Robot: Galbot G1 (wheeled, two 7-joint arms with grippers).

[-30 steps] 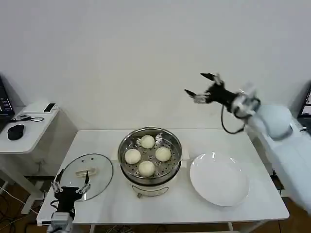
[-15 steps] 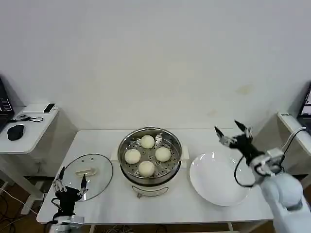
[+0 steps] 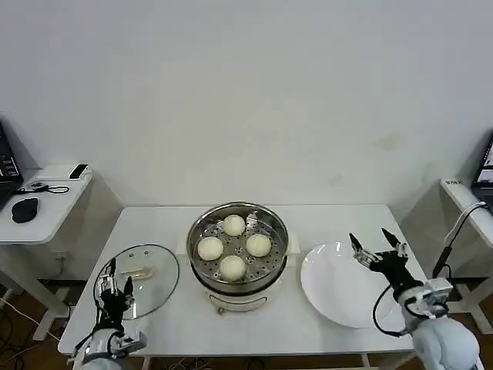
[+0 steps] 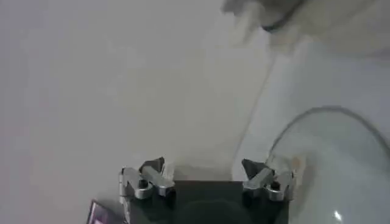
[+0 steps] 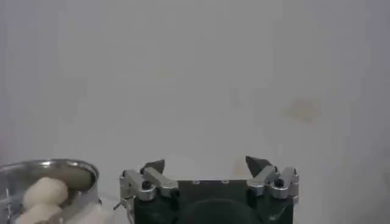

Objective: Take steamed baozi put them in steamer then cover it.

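Centrally on the white desk [image 3: 177, 324], the steamer [image 3: 238, 248] is sitting uncovered, with four steamed baozi [image 3: 233, 247] lying on its perforated tray. At the near left, the left end effector [image 3: 112, 284] is hovering over the near edge of the glass lid [image 3: 139, 279], which is lying flat on the desk just left of the steamer; its fingers are standing spread apart and gripping nothing. On the right, the right end effector [image 3: 378, 244] is hanging above the right rim of the bare white plate [image 3: 342, 288], its fingers likewise splayed wide and carrying nothing. From the right wrist camera, the steamer's rim [image 5: 46, 168] and two buns [image 5: 42, 192] are showing off to one side.
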